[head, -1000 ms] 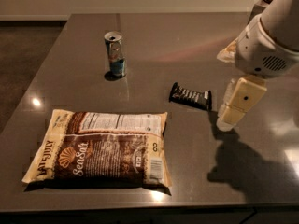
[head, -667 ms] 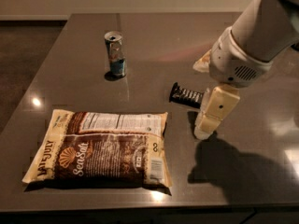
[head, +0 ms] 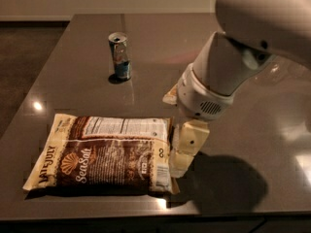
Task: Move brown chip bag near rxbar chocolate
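Bag lies flat on the table, just beside my pincer, on the view's left side of it. The bag's right crimped edge sits against the pincer or a hair off; I cannot tell if they touch.

Bag look: big, brown and cream. Shell logo and "Sea Salt" script in the brown field, "LATE JULY" running up the cream left edge. A white label panel with fine print runs along the far strip; the print is too small to read. There are small marks near the right end, also unreadable. The near edge is plain to see.

Pincer: cream coloured, hanging low over the table under my white wrist housing. It is spread fully open. I see one cream block clearly and it covers most of the other. It pinches nothing that I can see.

Hidden or cut off: my arm fills the upper right and runs out of view at the top and right edges. It blocks the table behind and to the right of the pincer. The bar does not show anywhere. A dark shadow spreads on the table right of the pincer.

Can stands upright, far beyond the pincer and up-left of it, well apart from the bag. It is blue-silver and its label is blurred.
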Controlling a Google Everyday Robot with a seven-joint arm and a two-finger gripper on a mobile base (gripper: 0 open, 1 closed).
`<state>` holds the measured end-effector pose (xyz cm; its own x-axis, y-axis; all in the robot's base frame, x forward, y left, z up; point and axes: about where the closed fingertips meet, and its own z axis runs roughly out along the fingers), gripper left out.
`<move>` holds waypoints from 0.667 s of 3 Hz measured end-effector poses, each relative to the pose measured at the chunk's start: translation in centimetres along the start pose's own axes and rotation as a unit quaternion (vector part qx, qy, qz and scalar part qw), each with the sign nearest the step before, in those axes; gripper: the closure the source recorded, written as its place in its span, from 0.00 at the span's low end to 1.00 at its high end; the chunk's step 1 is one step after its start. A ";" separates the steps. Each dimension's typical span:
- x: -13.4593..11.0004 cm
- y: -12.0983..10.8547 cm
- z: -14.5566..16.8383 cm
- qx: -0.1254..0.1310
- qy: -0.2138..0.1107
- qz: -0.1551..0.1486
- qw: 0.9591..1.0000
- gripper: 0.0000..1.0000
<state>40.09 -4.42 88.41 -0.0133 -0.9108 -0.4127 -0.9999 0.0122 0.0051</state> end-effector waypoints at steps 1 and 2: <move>-2.4 0.6 2.3 -0.012 -0.007 -0.026 1.000 0.00; -4.3 0.5 4.3 -0.018 -0.008 -0.049 0.999 0.02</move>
<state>39.67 1.31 86.24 0.0839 -0.8999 -0.4279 -0.9958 -0.0914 -0.0029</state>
